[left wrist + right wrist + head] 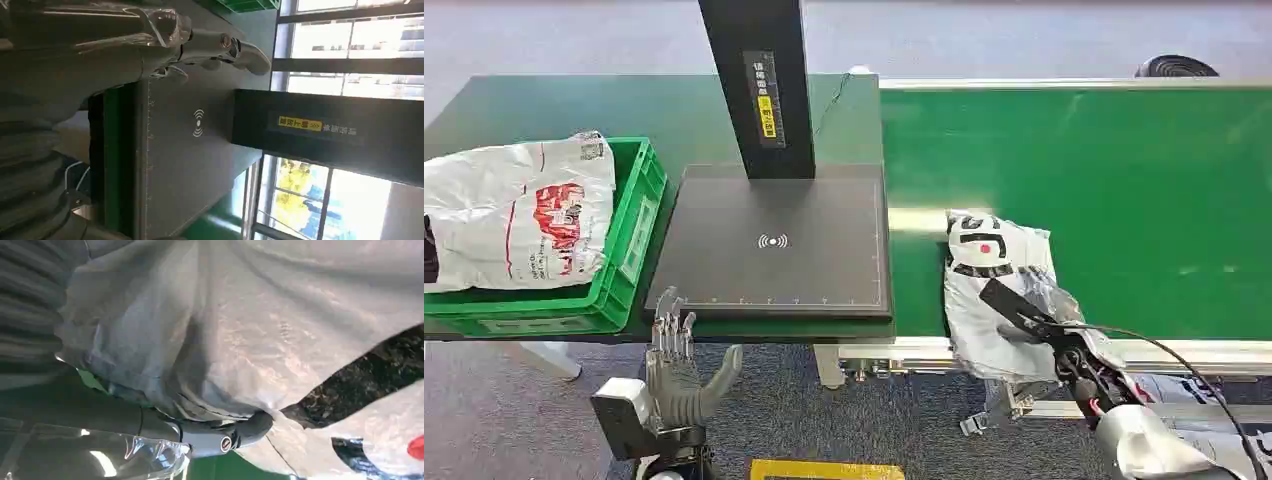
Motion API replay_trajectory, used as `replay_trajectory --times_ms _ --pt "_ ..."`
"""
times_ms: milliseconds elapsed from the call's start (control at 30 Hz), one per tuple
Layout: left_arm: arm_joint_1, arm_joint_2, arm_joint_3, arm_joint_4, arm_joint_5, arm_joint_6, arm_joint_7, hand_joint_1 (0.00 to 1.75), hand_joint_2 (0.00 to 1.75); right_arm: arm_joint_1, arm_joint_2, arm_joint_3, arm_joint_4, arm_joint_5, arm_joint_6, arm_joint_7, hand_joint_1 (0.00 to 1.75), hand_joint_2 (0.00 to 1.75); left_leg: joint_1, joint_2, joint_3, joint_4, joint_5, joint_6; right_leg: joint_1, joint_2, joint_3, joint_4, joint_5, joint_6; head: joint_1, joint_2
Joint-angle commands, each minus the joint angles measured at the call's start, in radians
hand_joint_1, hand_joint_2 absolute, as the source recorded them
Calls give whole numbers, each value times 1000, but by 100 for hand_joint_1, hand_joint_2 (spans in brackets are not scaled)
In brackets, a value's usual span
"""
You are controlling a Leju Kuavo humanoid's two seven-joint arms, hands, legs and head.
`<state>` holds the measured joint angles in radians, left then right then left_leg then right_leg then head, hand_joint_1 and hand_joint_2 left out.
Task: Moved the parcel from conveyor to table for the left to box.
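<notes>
Fingers (1024, 312) of the right hand (1049, 335): you are seeing them closing on the parcel's near edge, so the bag can be dragged sideways. Parcel (996, 290): white bag, lying on the green conveyor (1124, 190), overhanging its front rail. Left hand (676, 370): fingers spread, holding nothing, waiting below the table edge beside the black scanner pad (774, 245). Green crate (629, 240): already carrying another bag (519, 220).
</notes>
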<state>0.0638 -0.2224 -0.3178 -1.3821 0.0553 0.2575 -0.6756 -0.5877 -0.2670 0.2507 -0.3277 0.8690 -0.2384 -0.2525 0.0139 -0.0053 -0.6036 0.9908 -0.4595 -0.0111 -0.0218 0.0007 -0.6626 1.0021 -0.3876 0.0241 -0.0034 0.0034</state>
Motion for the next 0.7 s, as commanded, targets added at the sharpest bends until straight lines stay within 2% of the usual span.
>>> replay_trajectory --times_ms 33,367,533,567,600,700 --pt "2 36 -19 15 8 -8 7 0 175 58 25 -28 29 -4 16 -13 0 175 0 -1 3 -1 0 0 0 -1 3 -1 0 -2 0 0" --pt "2 35 -19 16 8 -8 7 0 175 53 25 -28 32 -5 26 -13 0 175 0 0 3 -1 0 0 1 -1 3 -1 0 -1 0 0" --pt "1 35 -13 19 18 -11 6 0 175 65 52 -39 33 -16 37 -29 0 175 0 0 4 -2 0 0 1 -1 4 -2 0 -2 0 0" --pt "1 35 -13 19 19 -11 5 0 175 64 53 -40 34 -15 36 -29 26 175 0 0 4 -1 0 0 1 0 4 -1 0 -1 0 0" --pt "1 37 -13 19 20 -11 5 0 175 60 52 -39 36 -12 47 -40 175 175 0 0 5 -2 0 0 1 0 5 -2 0 -2 0 0" --pt "8 35 -8 17 34 -6 -1 0 175 34 56 -59 38 -29 63 -69 175 175 0 1 4 -1 0 0 0 0 4 -1 0 -2 0 0"
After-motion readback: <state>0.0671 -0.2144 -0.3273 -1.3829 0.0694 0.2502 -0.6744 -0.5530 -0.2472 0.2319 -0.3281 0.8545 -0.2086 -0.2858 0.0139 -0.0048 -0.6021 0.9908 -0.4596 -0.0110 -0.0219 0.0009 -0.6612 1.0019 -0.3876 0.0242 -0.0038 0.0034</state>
